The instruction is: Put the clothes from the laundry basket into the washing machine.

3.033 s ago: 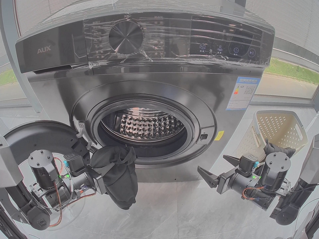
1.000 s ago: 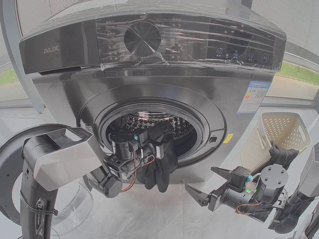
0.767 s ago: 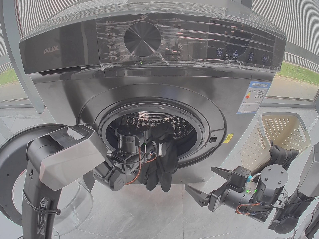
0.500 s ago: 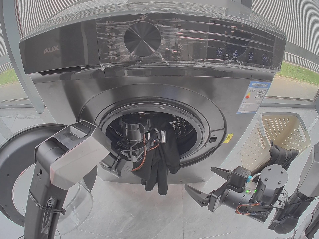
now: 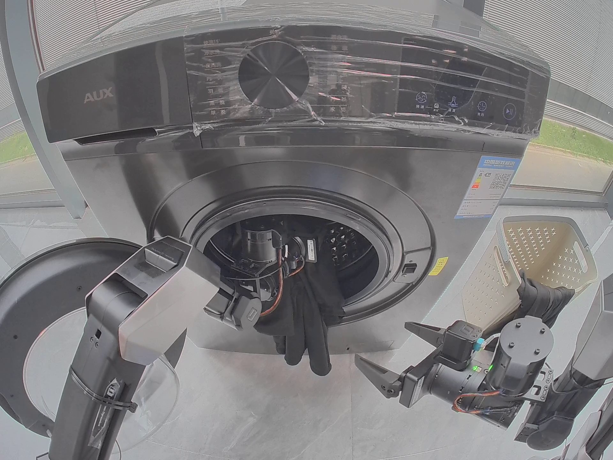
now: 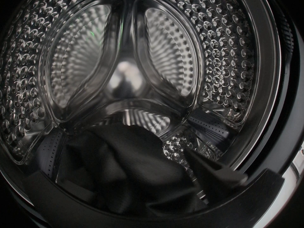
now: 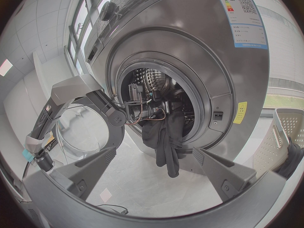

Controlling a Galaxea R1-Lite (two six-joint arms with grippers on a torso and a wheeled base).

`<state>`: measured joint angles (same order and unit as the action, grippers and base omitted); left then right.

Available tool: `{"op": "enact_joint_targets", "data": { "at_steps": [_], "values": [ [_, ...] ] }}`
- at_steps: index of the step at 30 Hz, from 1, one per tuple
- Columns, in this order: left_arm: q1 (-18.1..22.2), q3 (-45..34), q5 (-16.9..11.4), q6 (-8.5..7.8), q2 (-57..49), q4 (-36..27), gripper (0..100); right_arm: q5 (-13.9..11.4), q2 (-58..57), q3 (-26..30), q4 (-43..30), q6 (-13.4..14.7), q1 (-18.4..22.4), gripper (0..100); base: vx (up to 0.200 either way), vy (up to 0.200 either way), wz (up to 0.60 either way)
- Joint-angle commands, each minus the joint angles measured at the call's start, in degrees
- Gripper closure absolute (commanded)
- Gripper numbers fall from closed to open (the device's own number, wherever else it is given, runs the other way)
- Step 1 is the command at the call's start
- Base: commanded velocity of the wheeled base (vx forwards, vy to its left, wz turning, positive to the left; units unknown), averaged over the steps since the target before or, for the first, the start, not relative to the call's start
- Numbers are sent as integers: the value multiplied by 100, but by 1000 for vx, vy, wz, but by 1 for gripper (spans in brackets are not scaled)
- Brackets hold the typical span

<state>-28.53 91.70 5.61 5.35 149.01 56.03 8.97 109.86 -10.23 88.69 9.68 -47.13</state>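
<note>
1. While the left arm reaches into the washing machine (image 5: pixel 287 154), the head view shows the left gripper (image 5: pixel 313 250) in the round opening with a black garment (image 5: pixel 306 327) draped from it. Part of the cloth is inside, and the rest hangs out over the front rim. The right gripper (image 5: pixel 383 343) hovers low in front of the machine, jaws wide and empty. It is near the laundry basket (image 5: pixel 543 250), where another dark garment (image 5: pixel 543 298) hangs over the edge.
2. From the left wrist view, the drum (image 6: pixel 126 76) lies straight ahead and the black garment is bunched low at its front. The left gripper is opening to let go of the cloth.
3. From the right wrist view, the garment's tail dangles below the door ring, outside the machine.
4. Loading this garment looks to be the step in hand. The next move probably calls for grasping the cloth again to push the rest in.
</note>
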Motion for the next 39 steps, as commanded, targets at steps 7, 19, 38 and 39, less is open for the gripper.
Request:
{"op": "enact_joint_targets", "data": {
  "at_steps": [7,19,38,39],
  "values": [
    [-118,-1330,-200,1,-856,-848,0,-10,0,3,0,8,2,0,0,0,0],
    [-268,-2068,-605,-122,-1207,-1366,0,-10,18,12,0,8,-86,0,0,0,0],
    [-224,-1866,-517,-351,-548,-1340,100,-10,18,30,8,16,-156,0,0,0,0],
    [-206,-1805,-508,-342,-539,-1314,100,-10,27,30,8,16,-156,0,0,0,0]
  ]
}}
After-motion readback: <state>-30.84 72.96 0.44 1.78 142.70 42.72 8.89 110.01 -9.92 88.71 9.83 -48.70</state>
